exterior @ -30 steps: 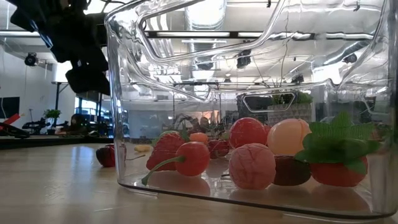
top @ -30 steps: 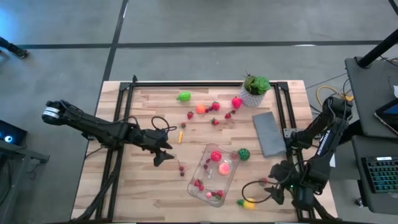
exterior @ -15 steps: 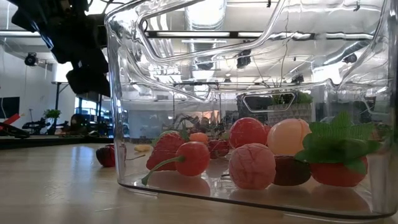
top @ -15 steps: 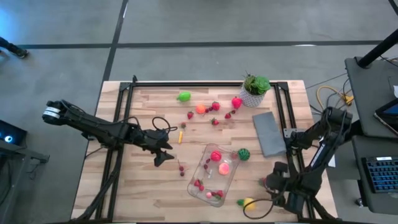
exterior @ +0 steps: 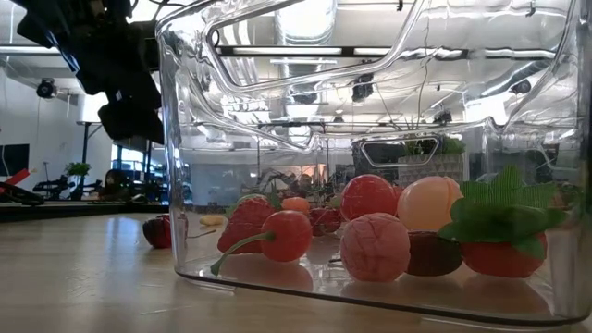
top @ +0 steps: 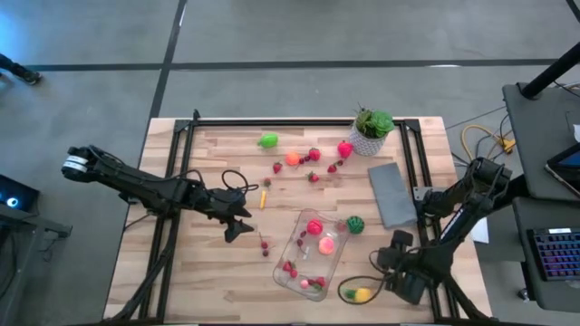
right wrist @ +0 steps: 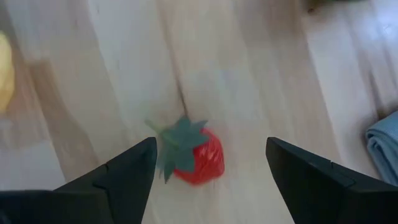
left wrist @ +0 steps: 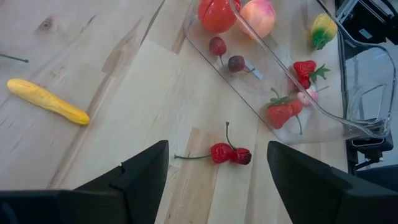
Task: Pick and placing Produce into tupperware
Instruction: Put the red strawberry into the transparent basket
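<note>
The clear tupperware [top: 313, 255] lies slantwise near the table's front middle, with several red and pink pieces of produce [exterior: 375, 245] in it. My right gripper [top: 391, 265] hangs open right of the tupperware, pointing steeply down. Its fingers stand either side of a red strawberry with a green leaf top [right wrist: 189, 157], which lies on the wood; no touch shows. My left gripper [top: 238, 224] waits open above the table left of the tupperware. A pair of red cherries [left wrist: 229, 154] lies on the wood before it.
A potted plant [top: 372, 127] and a grey slab [top: 391, 193] stand at the far right. Loose produce lies at the far middle: a green piece [top: 268, 140], an orange one [top: 292, 158], several red ones. A yellow piece [top: 362, 294] lies near the front edge, a dark green one [top: 355, 224] beside the tupperware.
My right gripper has sunk toward the table and shifted toward the table's left, coming over the strawberry, and its wrist has rolled. The produce and the tupperware have stayed where they were.
</note>
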You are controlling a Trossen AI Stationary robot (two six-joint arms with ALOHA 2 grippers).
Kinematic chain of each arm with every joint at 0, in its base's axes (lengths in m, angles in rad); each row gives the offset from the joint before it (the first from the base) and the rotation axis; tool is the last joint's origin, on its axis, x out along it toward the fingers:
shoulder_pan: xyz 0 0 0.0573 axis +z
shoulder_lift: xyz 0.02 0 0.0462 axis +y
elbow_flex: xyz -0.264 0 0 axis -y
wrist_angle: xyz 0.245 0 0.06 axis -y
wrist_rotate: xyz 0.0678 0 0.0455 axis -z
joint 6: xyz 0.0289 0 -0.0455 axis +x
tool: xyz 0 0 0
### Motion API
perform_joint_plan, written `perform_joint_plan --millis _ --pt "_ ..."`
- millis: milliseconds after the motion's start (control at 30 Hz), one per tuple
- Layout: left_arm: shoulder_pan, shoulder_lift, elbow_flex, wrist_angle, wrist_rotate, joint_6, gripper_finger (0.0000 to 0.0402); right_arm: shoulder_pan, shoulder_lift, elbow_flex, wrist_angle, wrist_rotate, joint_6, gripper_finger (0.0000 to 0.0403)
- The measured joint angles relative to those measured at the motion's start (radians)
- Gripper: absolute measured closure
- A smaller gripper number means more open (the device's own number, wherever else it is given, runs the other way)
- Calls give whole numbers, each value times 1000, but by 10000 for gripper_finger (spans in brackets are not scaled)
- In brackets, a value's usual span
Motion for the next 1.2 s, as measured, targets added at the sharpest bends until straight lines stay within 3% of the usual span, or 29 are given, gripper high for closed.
perform_joint_plan --millis 367,1200 --pt "0 0 0 0 0 3 144 -16 2 -35 16 -15 -16 125" --pt "0 0 0 -1 0 4 144 -32 1 -21 50 -57 42 243"
